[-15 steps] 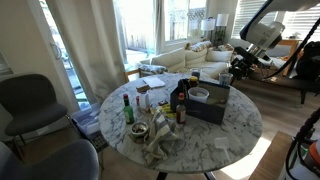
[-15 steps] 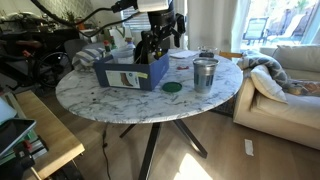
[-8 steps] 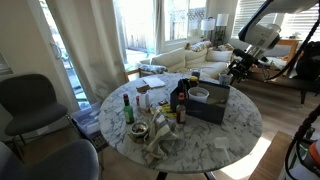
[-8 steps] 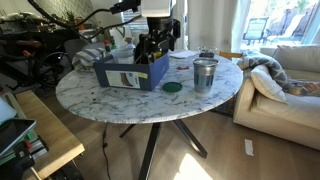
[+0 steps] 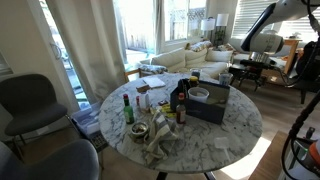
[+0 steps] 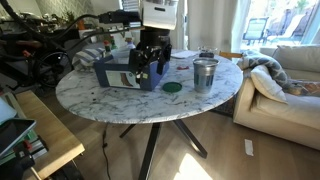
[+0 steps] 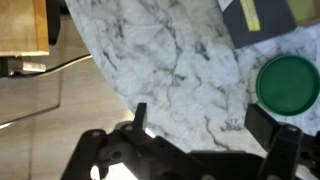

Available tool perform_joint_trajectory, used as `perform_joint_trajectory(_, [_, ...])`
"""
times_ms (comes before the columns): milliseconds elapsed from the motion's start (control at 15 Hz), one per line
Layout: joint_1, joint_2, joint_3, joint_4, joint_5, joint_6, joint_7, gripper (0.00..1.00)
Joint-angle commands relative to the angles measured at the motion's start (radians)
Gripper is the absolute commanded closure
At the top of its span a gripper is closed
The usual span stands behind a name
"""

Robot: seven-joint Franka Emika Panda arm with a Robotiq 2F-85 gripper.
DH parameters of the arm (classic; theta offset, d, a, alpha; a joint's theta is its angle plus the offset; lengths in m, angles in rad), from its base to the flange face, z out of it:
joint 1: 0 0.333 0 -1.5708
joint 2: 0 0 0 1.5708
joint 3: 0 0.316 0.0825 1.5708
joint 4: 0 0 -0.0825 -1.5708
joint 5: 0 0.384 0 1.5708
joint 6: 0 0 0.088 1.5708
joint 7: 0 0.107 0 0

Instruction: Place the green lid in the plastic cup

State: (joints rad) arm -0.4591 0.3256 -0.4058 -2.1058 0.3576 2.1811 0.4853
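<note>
The green lid (image 6: 172, 87) lies flat on the marble table (image 6: 100, 95), between the blue box (image 6: 125, 75) and the metallic-looking cup (image 6: 205, 73), which stands upright just beside the lid. My gripper (image 6: 150, 60) hangs above the table near the box's front, a little way from the lid. In the wrist view the lid (image 7: 290, 82) is at the right edge, outside my fingers (image 7: 200, 125). The fingers are spread wide with only bare marble between them. The cup is out of the wrist view.
The blue box also shows in an exterior view (image 5: 208, 103), with bottles (image 5: 180, 100), a green bottle (image 5: 128, 110) and a crumpled cloth (image 5: 160, 140) beyond it. A sofa (image 6: 285, 75) stands past the table. The table edge and floor (image 7: 40, 110) are close in the wrist view.
My gripper has come lower and shifted along the front of the blue box toward the table edge. The lid and the cup have not moved.
</note>
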Motion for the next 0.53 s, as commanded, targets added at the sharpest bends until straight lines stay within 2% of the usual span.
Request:
perform_joint_trajectory(0, [-0.013,0.096,0.013,0.044,0.055,0.232,-0.097,0.00])
perform_joint_trajectory(133, [-0.053,0.122,0.080,0.064,0.211,0.295,-0.146,0.00])
perform_joint_trajectory(200, [-0.069,0.135,0.112,0.080,0.286,0.255,-0.147,0.00])
perform_joint_trajectory(333, [-0.068,0.155,0.120,0.101,0.341,0.201,-0.124,0.00])
perform_joint_trajectory(400, [-0.030,0.124,0.086,0.063,0.284,0.245,-0.123,0.00])
perform_joint_trajectory(467, [-0.026,0.132,0.089,0.068,0.291,0.242,-0.122,0.00])
